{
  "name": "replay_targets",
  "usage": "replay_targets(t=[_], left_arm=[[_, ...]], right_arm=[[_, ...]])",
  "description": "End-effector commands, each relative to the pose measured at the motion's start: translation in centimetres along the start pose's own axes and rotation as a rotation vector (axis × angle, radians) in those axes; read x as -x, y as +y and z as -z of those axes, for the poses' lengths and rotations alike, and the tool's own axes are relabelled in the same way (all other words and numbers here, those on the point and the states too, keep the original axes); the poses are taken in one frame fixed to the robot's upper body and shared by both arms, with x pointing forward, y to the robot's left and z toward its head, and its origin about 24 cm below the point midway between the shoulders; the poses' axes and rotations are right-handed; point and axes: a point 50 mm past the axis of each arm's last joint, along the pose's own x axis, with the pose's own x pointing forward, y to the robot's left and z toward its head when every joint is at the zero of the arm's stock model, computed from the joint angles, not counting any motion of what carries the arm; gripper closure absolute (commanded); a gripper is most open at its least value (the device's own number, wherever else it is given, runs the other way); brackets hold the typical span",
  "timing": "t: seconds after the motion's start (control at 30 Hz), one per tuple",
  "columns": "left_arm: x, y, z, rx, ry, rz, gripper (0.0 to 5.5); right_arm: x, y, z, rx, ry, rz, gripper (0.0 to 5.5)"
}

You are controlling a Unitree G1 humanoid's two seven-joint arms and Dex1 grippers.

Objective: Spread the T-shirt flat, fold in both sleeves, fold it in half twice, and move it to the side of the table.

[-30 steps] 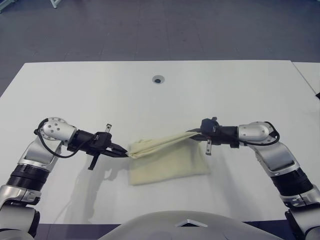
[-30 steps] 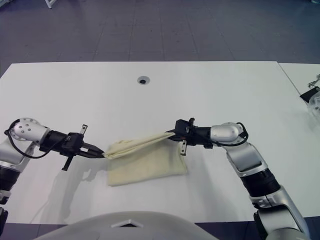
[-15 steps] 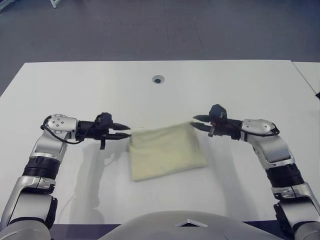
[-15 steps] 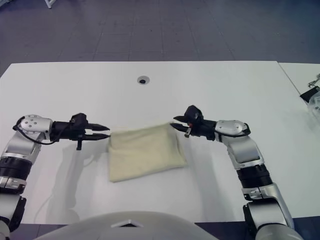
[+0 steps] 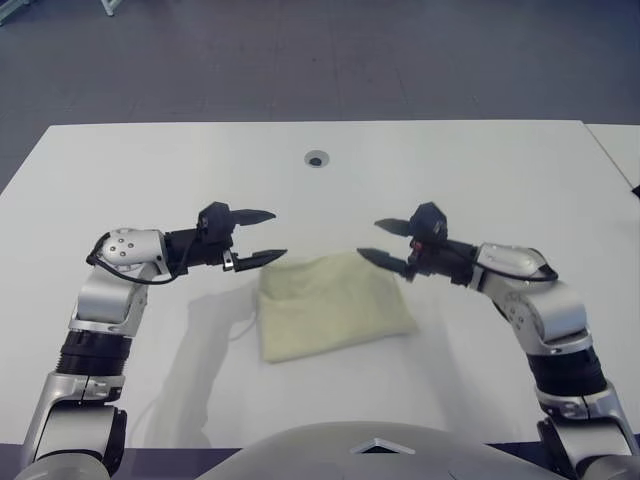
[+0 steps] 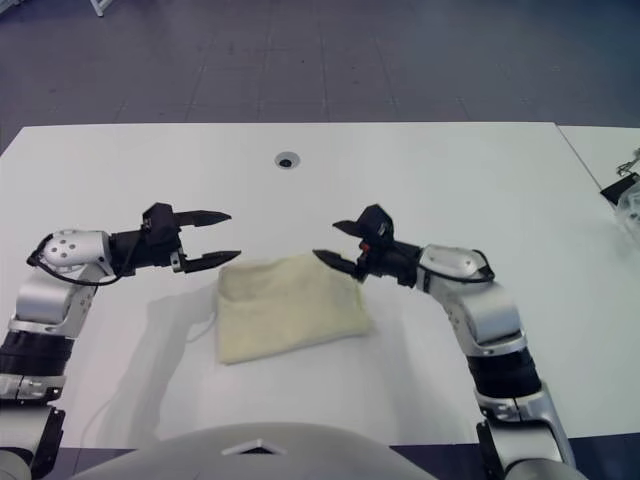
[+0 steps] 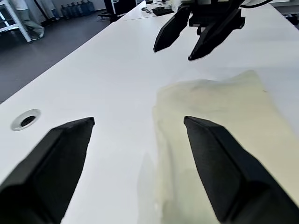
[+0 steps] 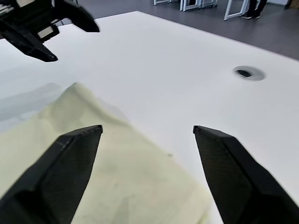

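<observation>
The pale yellow T-shirt [image 5: 331, 304] lies folded into a small rectangle on the white table [image 5: 150, 170], near the front middle. My left gripper [image 5: 262, 236] hovers open just off the shirt's far left corner, holding nothing. My right gripper [image 5: 377, 241] hovers open just off the far right corner, also holding nothing. In the left wrist view the folded T-shirt [image 7: 219, 140] lies below the open fingers [image 7: 219, 163], with my right gripper [image 7: 180, 44] farther off. The right wrist view has the T-shirt [image 8: 93, 158] under its open fingers [image 8: 70, 172].
A round cable hole [image 5: 317, 158] sits in the table at the far middle. Bare table surrounds the shirt on all sides. A second table's edge [image 5: 625, 150] shows at the right, with a dark object [image 6: 622, 190] on it.
Both grippers let go of the shirt's upper layer, which now lies flat on the fold. They then opened wide and lifted a little off the far corners.
</observation>
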Motion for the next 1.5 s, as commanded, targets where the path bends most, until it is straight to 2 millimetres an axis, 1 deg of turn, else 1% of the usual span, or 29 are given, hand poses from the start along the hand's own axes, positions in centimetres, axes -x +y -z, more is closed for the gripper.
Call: replay_targets(t=[0.03, 0.1, 0.13, 0.23, 0.27, 0.33, 0.37, 0.4, 0.5, 0.57, 0.63, 0.7, 0.8, 0.83, 0.93, 1.03, 1.1, 1.17, 1.23, 1.27, 1.33, 1.4, 1.43, 1.5], left_arm=[[-0.4, 0.5, 2.9, -0.147, 0.170, -0.145, 1.15], [-1.0, 1.0, 4.2, -0.162, 0.186, -0.228, 0.84], [-1.4, 1.0, 4.8, -0.174, 0.195, -0.237, 0.71], [-2.0, -0.2, 6.4, -0.196, 0.234, -0.178, 0.27], [-1.8, -0.7, 6.9, -0.197, 0.247, -0.166, 0.10], [-1.2, -1.2, 7.5, -0.193, 0.261, -0.166, 0.10], [-0.9, -1.2, 7.6, -0.195, 0.264, -0.175, 0.10], [-0.6, -0.9, 7.6, -0.204, 0.264, -0.193, 0.10], [-0.1, 0.6, 6.8, -0.247, 0.253, -0.270, 0.10], [0.2, 1.7, 5.8, -0.279, 0.221, -0.320, 0.10], [0.2, 3.0, 4.3, -0.311, 0.156, -0.390, 0.10], [0.3, 4.5, 2.5, -0.331, 0.081, -0.473, 0.10], [0.7, 6.2, 0.1, -0.355, -0.009, -0.587, 0.10], [0.6, 6.5, -0.4, -0.362, -0.023, -0.606, 0.10], [0.2, 6.6, -0.8, -0.372, -0.034, -0.598, 0.10], [-0.4, 5.9, -0.5, -0.377, -0.031, -0.562, 0.10], [-0.6, 5.4, -0.4, -0.374, -0.030, -0.553, 0.10], [-1.0, 5.2, -0.2, -0.372, -0.031, -0.535, 0.10], [-1.3, 5.0, -0.1, -0.369, -0.032, -0.525, 0.10], [-1.3, 4.9, -0.1, -0.369, -0.029, -0.521, 0.10], [-1.3, 4.9, 0.0, -0.375, -0.022, -0.516, 0.10], [-1.3, 5.0, 0.1, -0.376, -0.016, -0.518, 0.10], [-1.3, 5.1, 0.1, -0.377, -0.015, -0.521, 0.10], [-1.2, 5.2, 0.1, -0.379, -0.013, -0.526, 0.10]], right_arm=[[-0.3, 1.5, 1.0, 0.010, 0.068, -0.073, 1.13], [-0.2, 2.2, 2.0, 0.040, 0.131, -0.113, 0.83], [0.0, 2.2, 2.6, 0.070, 0.169, -0.109, 0.70], [0.5, 1.3, 3.6, 0.171, 0.242, -0.033, 0.28], [0.6, 0.9, 3.8, 0.230, 0.270, -0.017, 0.11], [0.9, 0.4, 4.5, 0.301, 0.321, 0.003, 0.11], [1.0, 0.4, 4.7, 0.309, 0.326, 0.001, 0.11], [1.1, 0.3, 4.5, 0.296, 0.301, 0.005, 0.11], [1.2, 0.4, 2.7, 0.263, 0.188, 0.013, 0.11], [1.4, 0.5, 0.5, 0.215, 0.080, 0.006, 0.11], [1.5, 0.8, -1.5, 0.164, -0.002, -0.018, 0.11], [1.4, 0.8, -2.8, 0.129, -0.042, -0.051, 0.11], [0.7, 0.8, -3.7, 0.092, -0.017, -0.174, 0.11], [0.5, 0.6, -3.7, 0.067, -0.002, -0.208, 0.31], [0.1, 0.5, -2.7, 0.024, 0.102, -0.378, 0.76], [-1.1, -0.3, -1.4, 0.028, 0.212, -0.458, 1.22], [-2.0, -0.7, -0.7, 0.036, 0.263, -0.496, 1.60], [-2.7, -1.1, 0.0, -0.002, 0.293, -0.501, 1.87], [-3.0, -1.5, 0.9, -0.092, 0.334, -0.503, 2.24], [-3.0, -1.7, 1.7, -0.137, 0.375, -0.506, 2.42], [-3.1, -2.4, 3.3, -0.186, 0.464, -0.456, 2.73], [-3.0, -3.9, 4.7, -0.244, 0.523, -0.326, 3.11], [-2.9, -4.8, 5.4, -0.296, 0.553, -0.230, 2.87], [-1.9, -7.2, 6.6, -0.440, 0.564, 0.005, 2.72]])
